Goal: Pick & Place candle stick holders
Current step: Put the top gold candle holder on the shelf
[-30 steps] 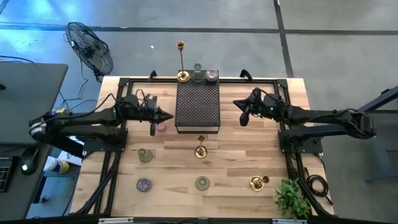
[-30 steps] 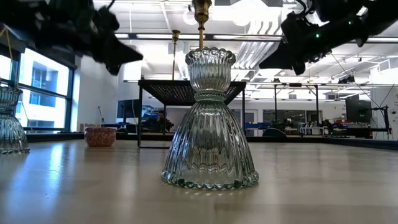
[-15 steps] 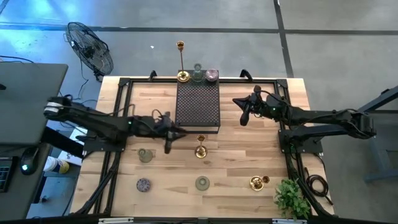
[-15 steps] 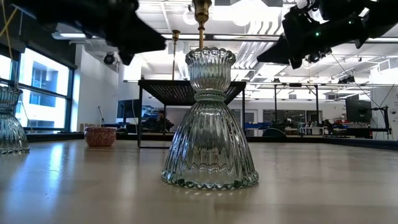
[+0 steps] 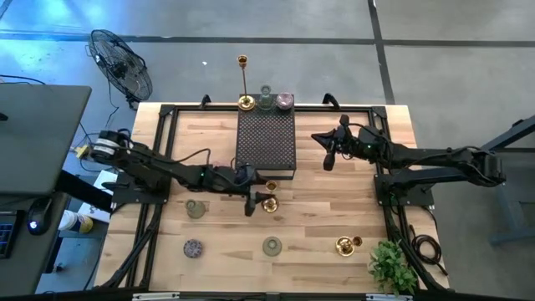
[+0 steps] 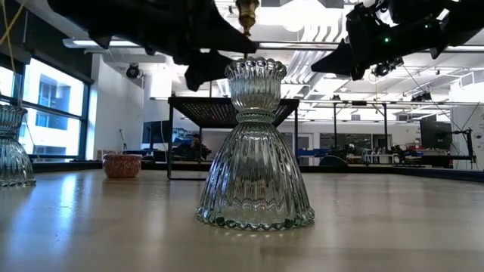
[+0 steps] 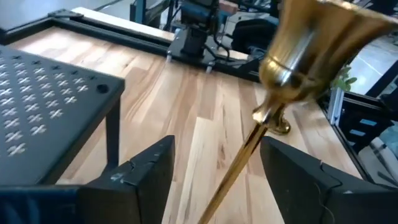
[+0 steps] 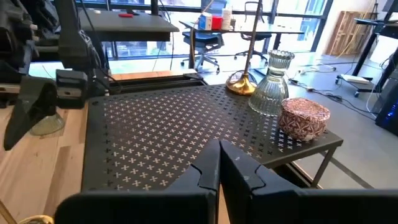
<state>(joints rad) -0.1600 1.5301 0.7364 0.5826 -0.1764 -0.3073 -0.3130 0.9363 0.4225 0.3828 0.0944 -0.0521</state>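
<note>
A gold candlestick [image 5: 269, 201] stands upright on its round base at the table's middle, just near of the dark dotted stand [image 5: 266, 140]. My left gripper [image 5: 256, 201] is open, one finger on each side of the slim stem [image 7: 245, 155] below the cup [image 7: 317, 43], apart from both. My right gripper [image 5: 328, 156] hangs shut, right of the stand. On the stand's far edge stand a tall gold candlestick [image 8: 241, 81], a clear glass holder [image 8: 272, 87] and a pink patterned cup [image 8: 303, 118].
Glass holders stand on the near part of the table [image 5: 196, 209] [image 5: 193, 247] [image 5: 272, 246]. A gold holder [image 5: 347, 244] lies at the near right, beside a leafy plant [image 5: 393, 266]. A small pink cup [image 6: 122, 165] shows in the low view. A fan [image 5: 121, 63] stands beyond the far left corner.
My left gripper has swung from the stand's left side toward the table's right and near edges, up to the gold candlestick in the middle. Its fingers have opened and now stand around the stem. The candlestick has not moved.
</note>
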